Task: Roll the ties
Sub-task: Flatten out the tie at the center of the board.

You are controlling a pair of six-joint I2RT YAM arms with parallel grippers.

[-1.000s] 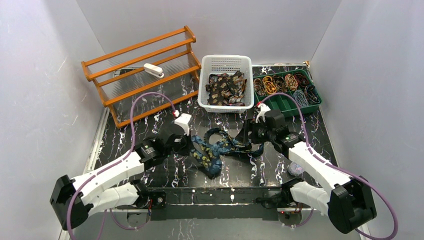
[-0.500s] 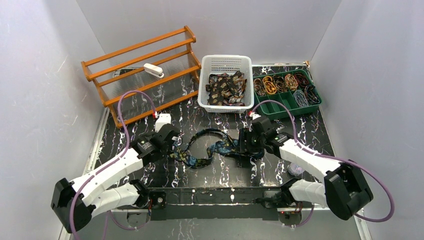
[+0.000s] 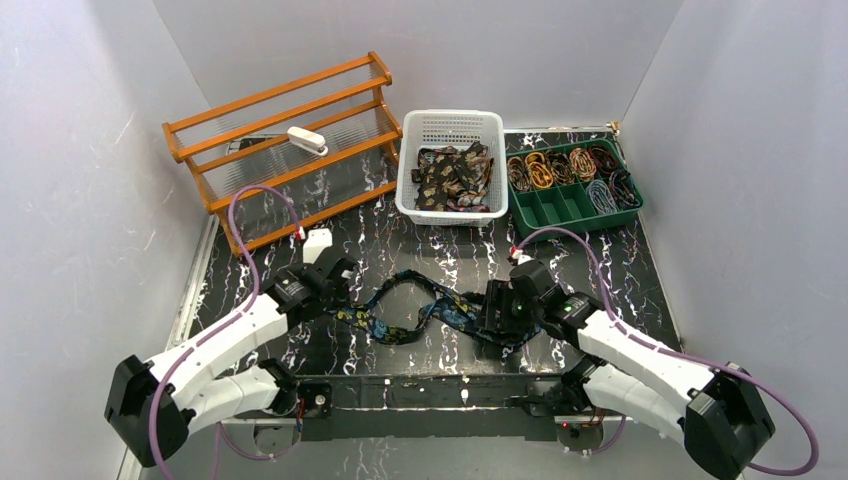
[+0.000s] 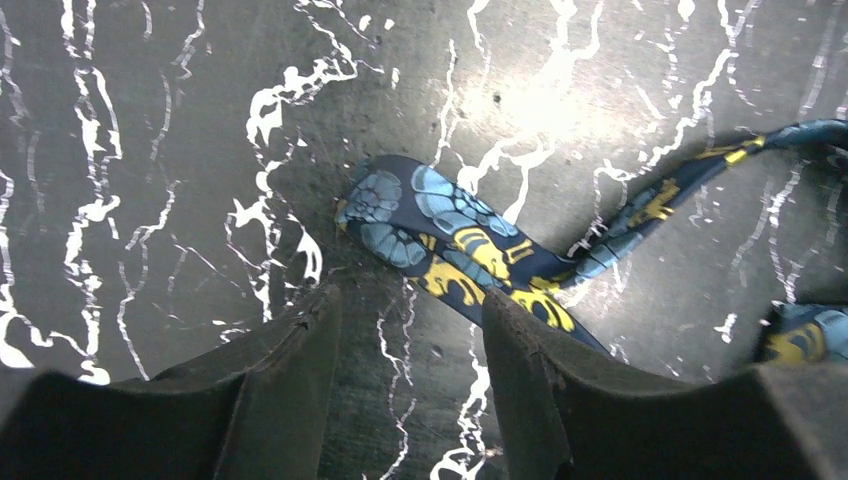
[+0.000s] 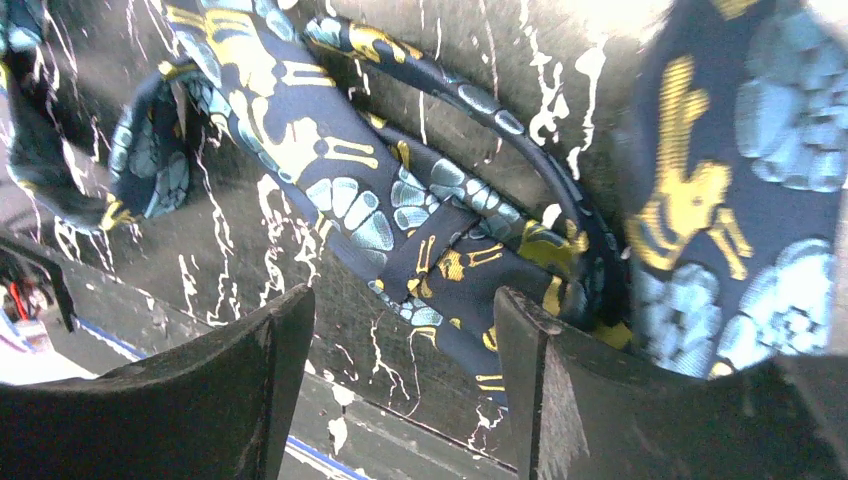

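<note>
The left arm has moved left, the right arm has drawn back toward the near edge, and the blue paisley tie (image 4: 455, 240) has gone from a bunched loop to a longer wavy line across the tabletop (image 3: 440, 250).
Left hand (image 4: 410, 300): fingers apart, tie's narrow end lying free just beyond the tips.
Right hand (image 5: 402, 295): fingers apart, low over folded tie fabric, some bunched against one finger.

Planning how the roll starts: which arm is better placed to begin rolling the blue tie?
Likely left. The narrow tip of the tie lies flat just ahead of the open left gripper; the right gripper hangs over bunched, overlapping folds.
</note>
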